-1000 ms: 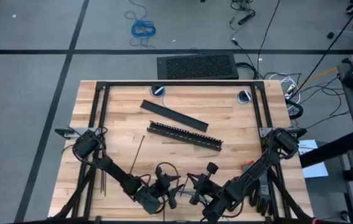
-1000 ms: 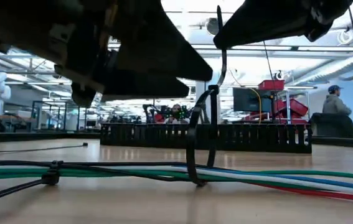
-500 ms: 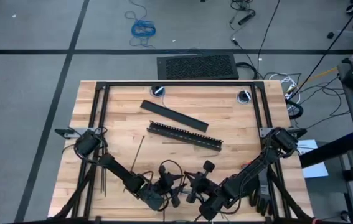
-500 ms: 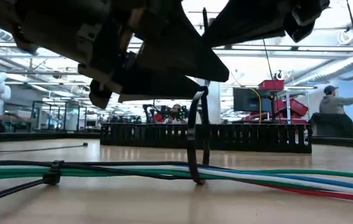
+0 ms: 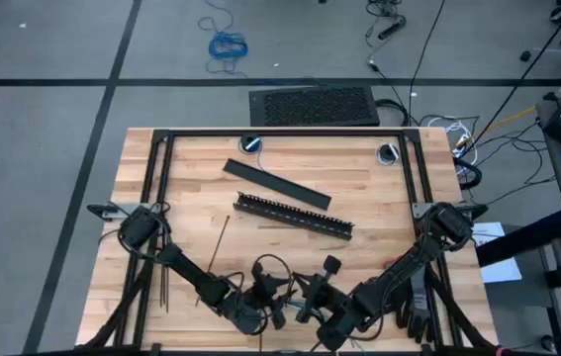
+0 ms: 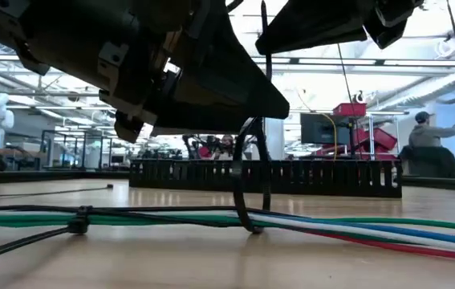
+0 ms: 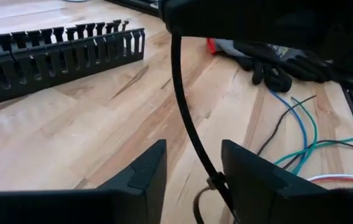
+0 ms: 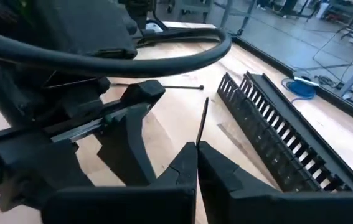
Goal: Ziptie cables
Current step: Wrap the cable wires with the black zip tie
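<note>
Both arms crowd the near edge of the table [image 5: 137, 213]; its far half is free except for the slotted bar [image 5: 293, 215] and a flat black bar [image 5: 275, 184].

The cables [image 6: 355, 229] lie along the near edge, with a ziptie [image 6: 249, 181] looped around them. The right gripper [image 8: 197, 163] has its fingers pressed together on the ziptie's tail. The left gripper [image 7: 192, 168] stands spread apart, the loop between its fingers, untouched.

Compared with one second ago, the loop is smaller and the left gripper has come lower over it.

Only the low view shows a second ziptie [image 6: 79, 219] already tight on the cables; only the high view shows spare zipties [image 5: 164, 282] by the left edge.
</note>
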`<move>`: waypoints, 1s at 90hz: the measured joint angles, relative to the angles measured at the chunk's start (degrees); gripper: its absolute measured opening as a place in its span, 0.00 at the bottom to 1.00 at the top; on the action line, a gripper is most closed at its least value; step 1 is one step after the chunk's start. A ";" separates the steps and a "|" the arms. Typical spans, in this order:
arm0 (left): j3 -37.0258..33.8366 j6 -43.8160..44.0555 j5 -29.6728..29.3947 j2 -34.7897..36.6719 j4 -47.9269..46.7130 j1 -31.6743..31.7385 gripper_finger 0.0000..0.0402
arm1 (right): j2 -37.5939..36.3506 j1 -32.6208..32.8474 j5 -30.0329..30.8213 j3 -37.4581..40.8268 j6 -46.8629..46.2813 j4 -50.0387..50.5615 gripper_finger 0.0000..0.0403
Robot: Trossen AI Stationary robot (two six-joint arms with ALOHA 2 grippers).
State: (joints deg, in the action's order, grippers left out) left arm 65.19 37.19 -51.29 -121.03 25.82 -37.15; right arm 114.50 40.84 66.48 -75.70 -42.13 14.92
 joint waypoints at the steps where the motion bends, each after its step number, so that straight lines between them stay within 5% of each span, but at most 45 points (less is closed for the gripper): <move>1: 0.00 0.00 0.03 0.00 0.00 0.00 0.31 | 0.00 0.00 0.00 0.00 -0.01 0.00 0.00; 31: 0.00 -3.04 0.08 -0.02 0.20 0.02 0.04 | -0.12 0.04 1.22 0.00 0.58 0.10 0.00; 90: 0.15 -3.45 -0.57 0.02 0.51 0.07 0.04 | -6.12 0.04 4.83 0.02 10.28 0.27 0.00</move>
State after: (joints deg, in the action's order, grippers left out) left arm 65.34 33.74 -51.86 -121.01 26.33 -37.08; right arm 108.38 40.88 71.30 -75.68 -31.85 15.18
